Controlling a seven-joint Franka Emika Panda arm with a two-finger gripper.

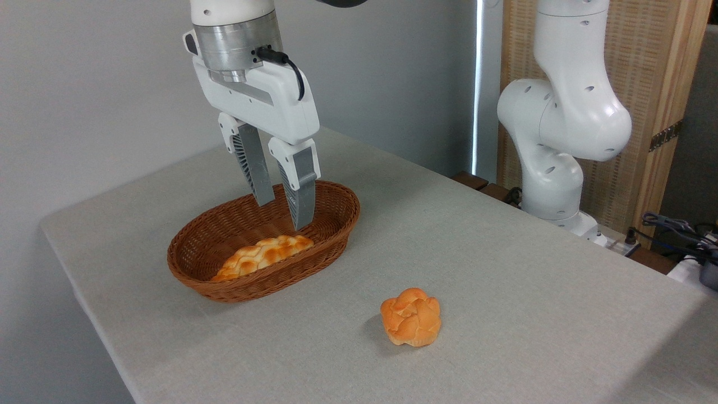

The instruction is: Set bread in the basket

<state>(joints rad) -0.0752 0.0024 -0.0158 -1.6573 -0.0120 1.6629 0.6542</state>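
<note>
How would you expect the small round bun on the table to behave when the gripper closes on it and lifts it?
The bun looks rounded and lumpy, so narrow fingers may seat unevenly. Its base seems flattish, so it probably sits rather than rolls. Its glossy, cracked top hints at a stiff surface, though that is uncertain. The open gripper hangs over the basket.

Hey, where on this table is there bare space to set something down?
Bare cloth lies right of the round bun, toward the arm's base, and behind the basket along the far edge. The basket is partly empty: a flat loaf fills only part of it, with the open gripper above.
</note>
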